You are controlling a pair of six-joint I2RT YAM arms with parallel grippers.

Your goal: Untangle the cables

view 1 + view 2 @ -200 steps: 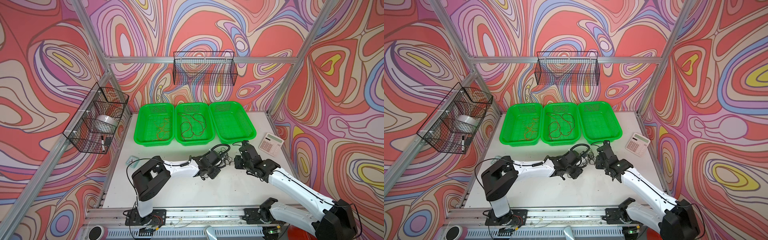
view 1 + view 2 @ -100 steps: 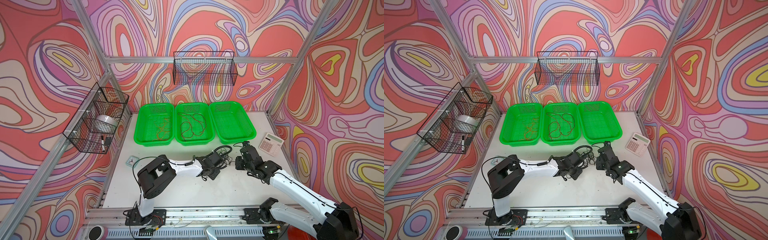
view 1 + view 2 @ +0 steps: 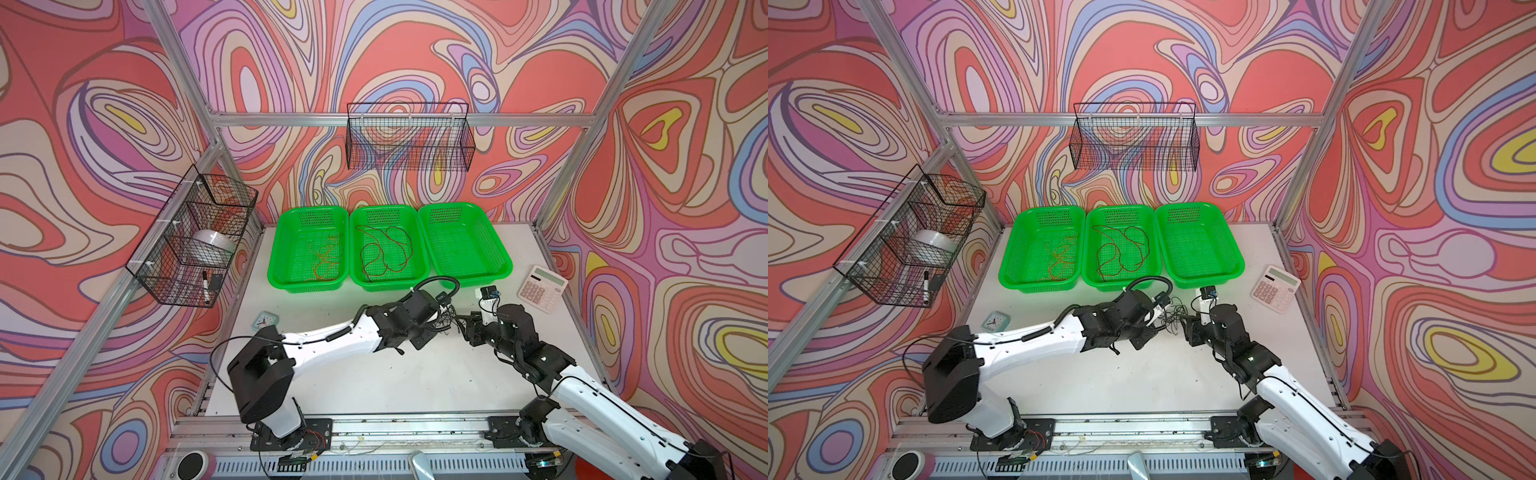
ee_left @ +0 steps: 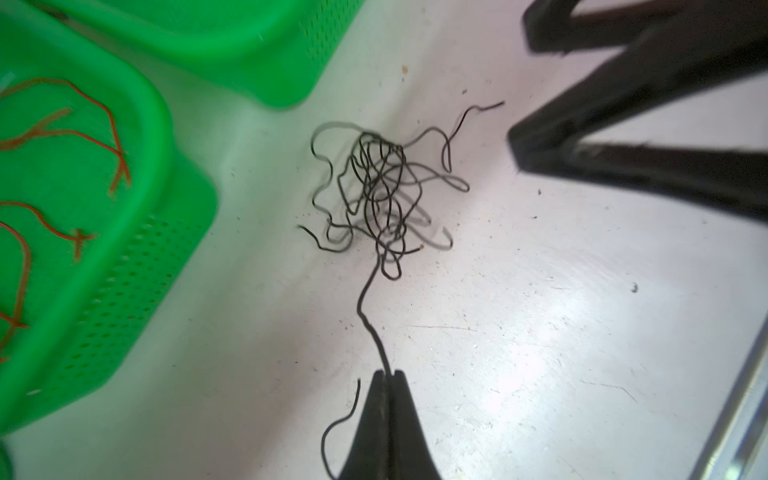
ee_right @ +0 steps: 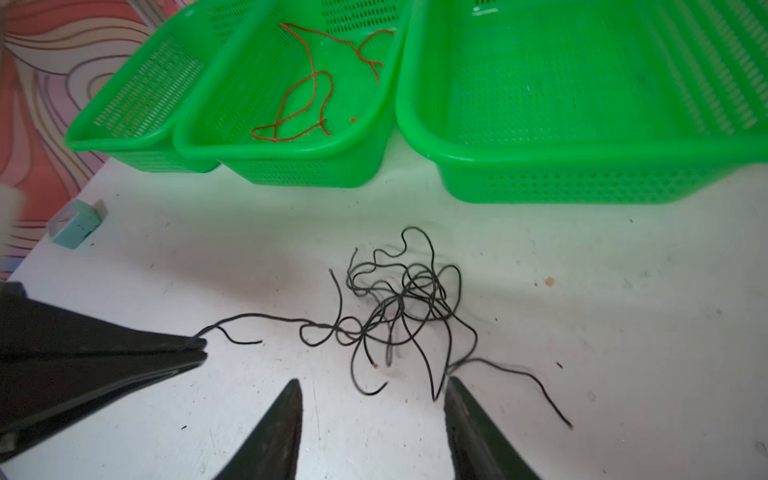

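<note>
Separation stage, final knot. Thin, flexible black wire tangle loose on the scuffed white surface, between the two arms and just in front of a row of three green perforated plastic baskets; several cut ends showing around its rim. Left tool pressed together, pinching one strand leading out of the black wire tangle, a short free end curling beside the tips. Right tool spread, nothing between the tips, raised well above the table at the near edge of the knot; one trailing strand just beside a fingertip, contact impossible to tell. Thin orange wires lying apart in the leftmost green basket of the top views; thin dark red-brown wire in the middle green basket; rightmost green basket empty. Small mint-green clock and pale pink calculator well apart from the work.

Step in hand, by judgement: two colours sorted, black remaining; one strand anchored, counter-grip not yet made. Called for next: closing of the right tool on a different strand or on the body of the knot, then a slow pull apart, low along the surface, with watch for loops tightening instead of slipping. Likely destination once freed: the empty basket, though unconfirmed by anything shown.
</note>
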